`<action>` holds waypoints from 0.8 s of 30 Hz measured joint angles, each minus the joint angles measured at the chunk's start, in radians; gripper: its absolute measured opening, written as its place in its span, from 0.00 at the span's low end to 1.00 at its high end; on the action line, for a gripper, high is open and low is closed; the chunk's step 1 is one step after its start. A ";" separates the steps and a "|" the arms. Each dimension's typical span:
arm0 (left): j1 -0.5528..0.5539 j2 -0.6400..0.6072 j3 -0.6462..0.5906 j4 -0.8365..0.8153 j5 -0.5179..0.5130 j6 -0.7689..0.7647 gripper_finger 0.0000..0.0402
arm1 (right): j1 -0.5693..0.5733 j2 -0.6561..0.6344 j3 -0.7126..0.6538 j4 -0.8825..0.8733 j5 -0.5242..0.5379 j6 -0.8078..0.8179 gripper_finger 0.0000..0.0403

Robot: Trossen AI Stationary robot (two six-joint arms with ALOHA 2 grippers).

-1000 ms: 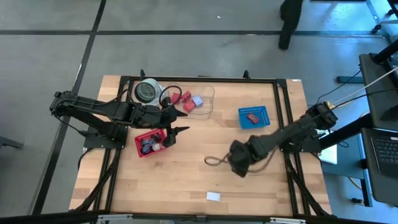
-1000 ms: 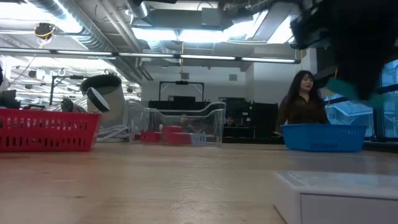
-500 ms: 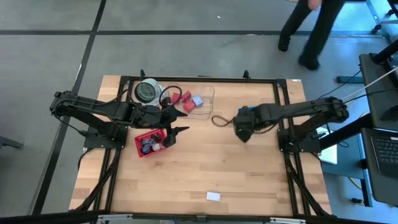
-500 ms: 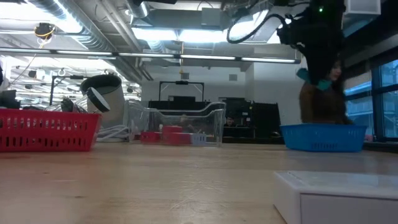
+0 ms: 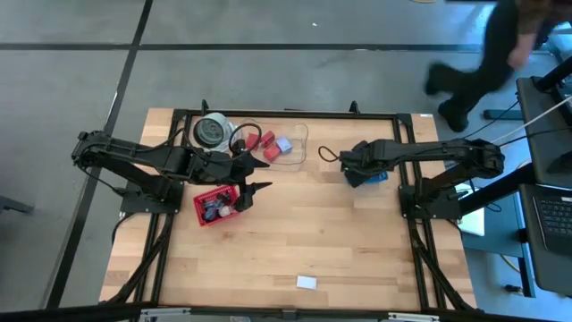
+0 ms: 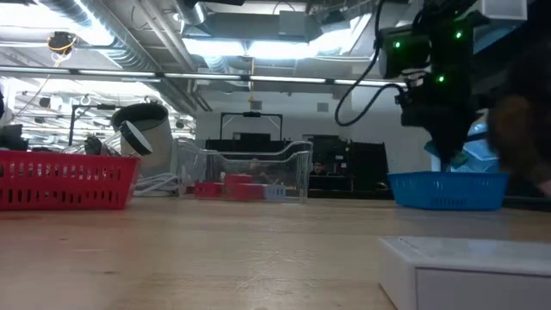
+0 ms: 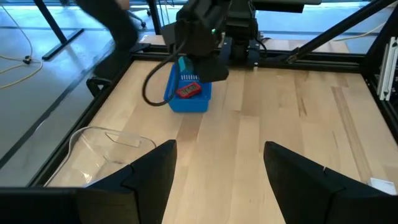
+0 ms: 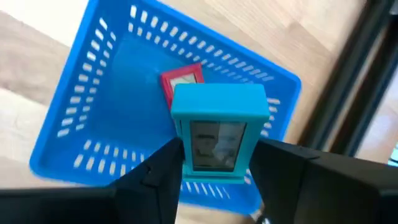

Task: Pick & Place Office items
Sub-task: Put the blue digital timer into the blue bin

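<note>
My right gripper (image 8: 219, 149) hovers over the blue tray (image 8: 74, 106), shut on a teal-green tag (image 8: 219, 118) with a clear window. A red tag (image 8: 181, 79) lies flat on the tray's floor below it. In the high view that gripper (image 5: 357, 168) covers most of the blue tray (image 5: 379, 175). My left gripper (image 5: 247, 191) waits open beside the red tray (image 5: 217, 204), which holds several small pieces. Red blocks and a pale blue cube (image 5: 284, 143) sit in the clear tray. A white block (image 5: 307, 283) lies flat near the table's near edge. My right gripper pinches the teal-green tag between its two fingers (image 8: 163, 171), which press on the two side edges of the tag's lower part (image 8: 186, 155). The fingers come from above, pointing down. The tag is lifted clear, above the blue tray's inside.
A round black-and-white object (image 5: 211, 131) and a coiled white cable stand at the far left by the clear tray (image 5: 295, 148). A black frame runs around the table (image 5: 357, 250). Bare wood stretches between the trays and the white block. A person walks beyond the far right corner.
My right gripper has travelled from the table's middle toward the far edge and now stands over the blue tray, the teal-green tag still in its fingers. A person has walked rightward beyond the far edge.
</note>
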 joint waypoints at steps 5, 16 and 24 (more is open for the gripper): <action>0.000 0.000 0.000 0.000 0.000 0.000 0.60 | -0.042 0.000 -0.034 0.115 -0.001 -0.063 0.41; 0.000 0.000 0.000 0.000 0.000 0.000 0.60 | -0.040 0.000 -0.101 0.270 -0.053 -0.177 0.41; 0.000 0.000 0.000 0.000 0.000 0.000 0.60 | -0.040 0.000 -0.160 0.344 -0.056 -0.178 0.41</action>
